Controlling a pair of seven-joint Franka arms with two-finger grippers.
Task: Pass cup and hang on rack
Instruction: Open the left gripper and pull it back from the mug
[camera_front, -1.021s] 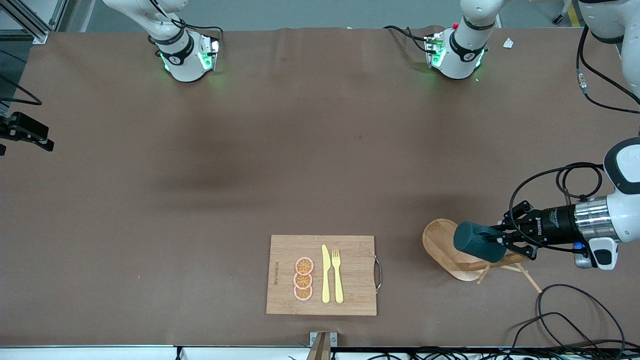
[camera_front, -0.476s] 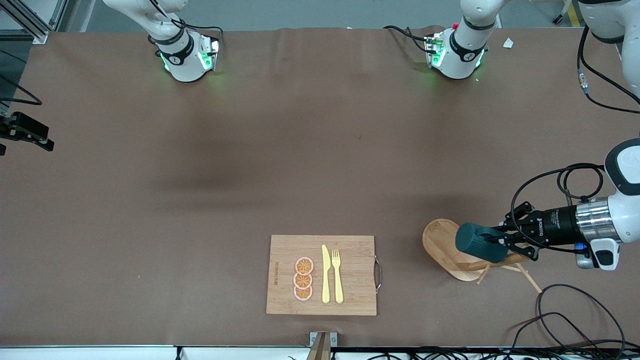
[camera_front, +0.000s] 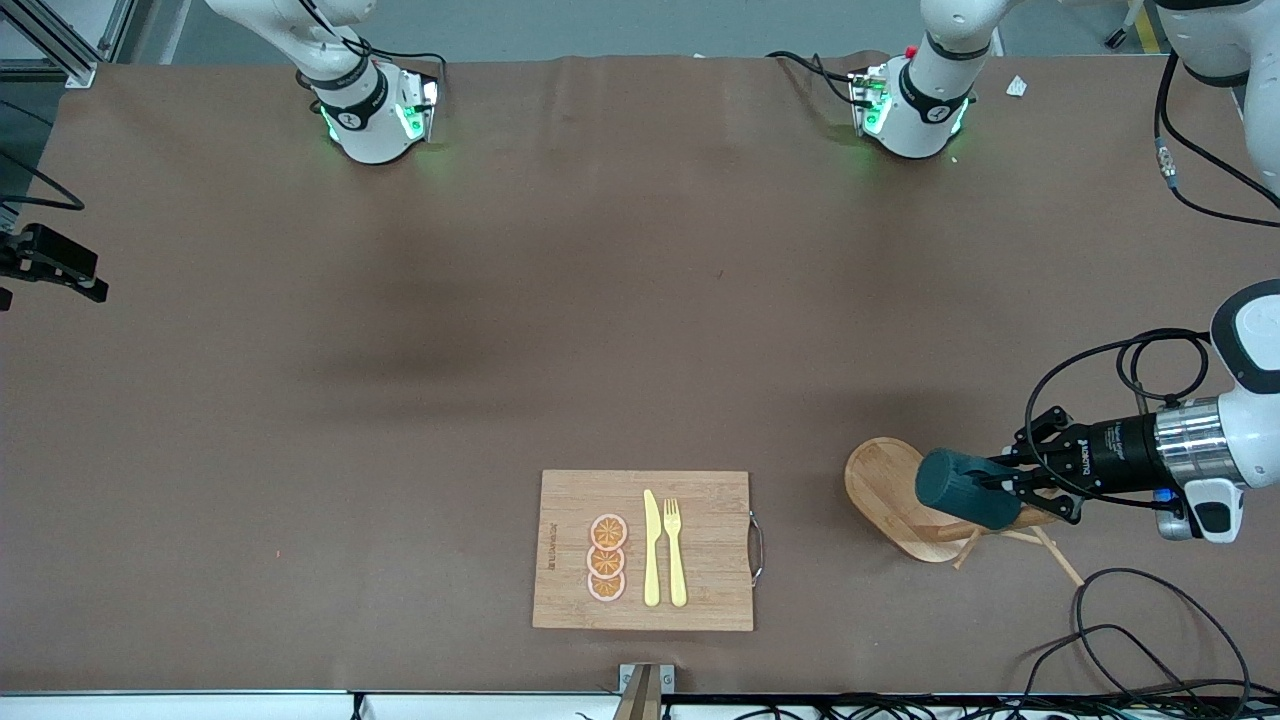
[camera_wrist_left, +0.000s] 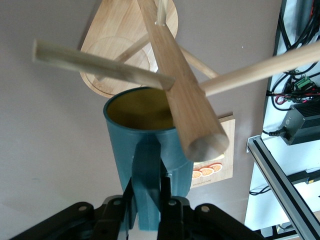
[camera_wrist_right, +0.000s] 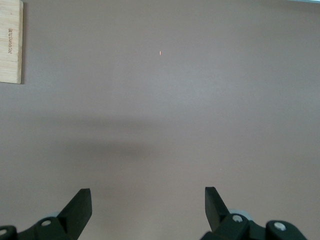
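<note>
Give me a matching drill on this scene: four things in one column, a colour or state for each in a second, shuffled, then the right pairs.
Things:
1. cup
2. left gripper
3. right gripper
4. fork

Colours and states:
A. open above bare table
B. yellow, lying on the cutting board
C. teal, held on its side over the rack
D. shut on the cup's handle

Pairs: 1-C, 2-D, 3-A, 4-B

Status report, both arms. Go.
Left gripper shut on cup by its handle, over the rack. Peg at cup's rim, not through handle. Right gripper open, waiting over bare table.
</note>
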